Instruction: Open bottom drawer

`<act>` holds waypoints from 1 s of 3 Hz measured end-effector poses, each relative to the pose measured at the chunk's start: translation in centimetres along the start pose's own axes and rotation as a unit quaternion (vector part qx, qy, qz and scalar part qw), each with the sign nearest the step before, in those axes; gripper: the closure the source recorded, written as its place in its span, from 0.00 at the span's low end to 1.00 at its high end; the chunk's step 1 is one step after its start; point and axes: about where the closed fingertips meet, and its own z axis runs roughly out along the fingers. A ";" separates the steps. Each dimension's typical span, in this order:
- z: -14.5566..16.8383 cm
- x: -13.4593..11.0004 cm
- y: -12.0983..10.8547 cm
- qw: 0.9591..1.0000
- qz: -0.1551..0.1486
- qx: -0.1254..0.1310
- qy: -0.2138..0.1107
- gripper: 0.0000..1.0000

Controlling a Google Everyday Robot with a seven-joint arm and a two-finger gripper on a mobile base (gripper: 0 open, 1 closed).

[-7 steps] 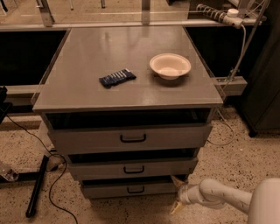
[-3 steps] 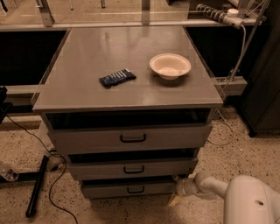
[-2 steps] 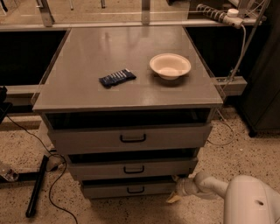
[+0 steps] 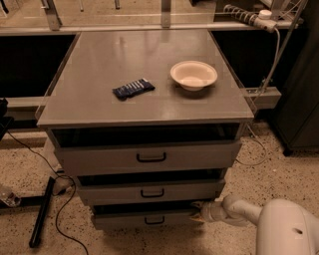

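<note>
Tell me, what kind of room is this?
Probably a robot lab or workshop: a drawer cabinet, cables on the floor, a power strip. The gripper is at the right end of the bottom drawer.

Speckled terrazzo floor [image 4: 279, 174], black bar [image 4: 42, 212] lying at left, dark cupboard [image 4: 301, 94] at right, dim warm light.

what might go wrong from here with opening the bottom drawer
1. The pincer sits at the right end of the bottom drawer, well away from the black handle at its centre. Pulling from that corner may slip off or skew the drawer so that it jams.
2. The middle drawer juts out just above the pincer, so any upward drift could knock its front.
</note>
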 end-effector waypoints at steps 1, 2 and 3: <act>-0.4 -0.3 -0.2 1.000 0.000 0.000 0.000 0.88; -0.6 -0.3 -0.2 1.000 0.000 0.000 0.000 1.00; -0.6 -0.3 -0.2 1.000 0.000 0.000 0.000 0.81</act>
